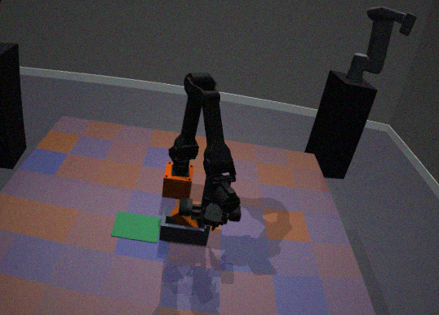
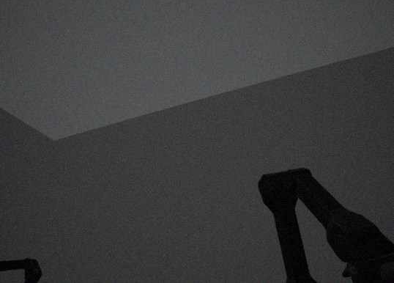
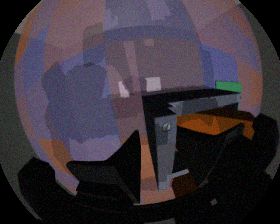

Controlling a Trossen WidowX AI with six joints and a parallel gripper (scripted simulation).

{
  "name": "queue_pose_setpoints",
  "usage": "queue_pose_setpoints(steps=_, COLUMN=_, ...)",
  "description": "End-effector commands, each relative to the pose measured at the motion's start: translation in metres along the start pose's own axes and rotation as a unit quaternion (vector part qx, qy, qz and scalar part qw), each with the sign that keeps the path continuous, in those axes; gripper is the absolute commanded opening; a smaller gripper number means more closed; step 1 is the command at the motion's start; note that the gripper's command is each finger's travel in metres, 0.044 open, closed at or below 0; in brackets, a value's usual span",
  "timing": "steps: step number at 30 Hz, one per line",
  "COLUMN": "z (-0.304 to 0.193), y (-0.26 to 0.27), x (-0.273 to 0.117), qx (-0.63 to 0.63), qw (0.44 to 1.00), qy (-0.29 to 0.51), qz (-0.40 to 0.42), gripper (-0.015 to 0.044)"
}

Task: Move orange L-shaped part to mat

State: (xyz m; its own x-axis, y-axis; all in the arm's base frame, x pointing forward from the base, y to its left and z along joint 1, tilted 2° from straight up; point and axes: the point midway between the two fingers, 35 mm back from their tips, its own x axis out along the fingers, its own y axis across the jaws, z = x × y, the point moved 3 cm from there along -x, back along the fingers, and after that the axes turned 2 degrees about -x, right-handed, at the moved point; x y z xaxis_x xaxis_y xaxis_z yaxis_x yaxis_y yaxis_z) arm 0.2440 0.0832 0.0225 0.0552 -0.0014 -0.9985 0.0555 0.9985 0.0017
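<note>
The grey tray (image 1: 184, 235) (image 3: 159, 137) sits on the floor with the green mat (image 1: 136, 227) (image 3: 227, 84) just to its left. The orange L-shaped part (image 1: 180, 218) (image 3: 211, 123) lies in the tray's pocket, tilted, with its left end raised above the rim. My gripper (image 1: 203, 219) (image 3: 153, 130) is down on the right end of the part, over the tray's right side. Its fingers stand partly open with the tray's right end wall between them. The part's right end is hidden under the gripper. The exterior view shows only the dark arm (image 2: 293, 214), part of another arm and the room's walls.
The arm's orange base block (image 1: 177, 182) stands right behind the tray. A tall black pillar (image 1: 342, 124) with another robot arm stands at the back right, another pillar (image 1: 10, 104) at the far left. Tall walls rim the floor.
</note>
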Motion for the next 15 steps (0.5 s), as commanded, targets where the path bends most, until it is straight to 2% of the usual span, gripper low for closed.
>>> queue_pose_setpoints(steps=1, z=0.000, y=0.000, x=0.000, qx=0.000, qw=1.000, qy=0.000, qz=0.000, gripper=0.0180)
queue_pose_setpoints(steps=15, z=-0.002, y=0.010, x=-0.012, qx=0.000, qw=1.000, qy=0.003, qz=-0.004, gripper=0.0180)
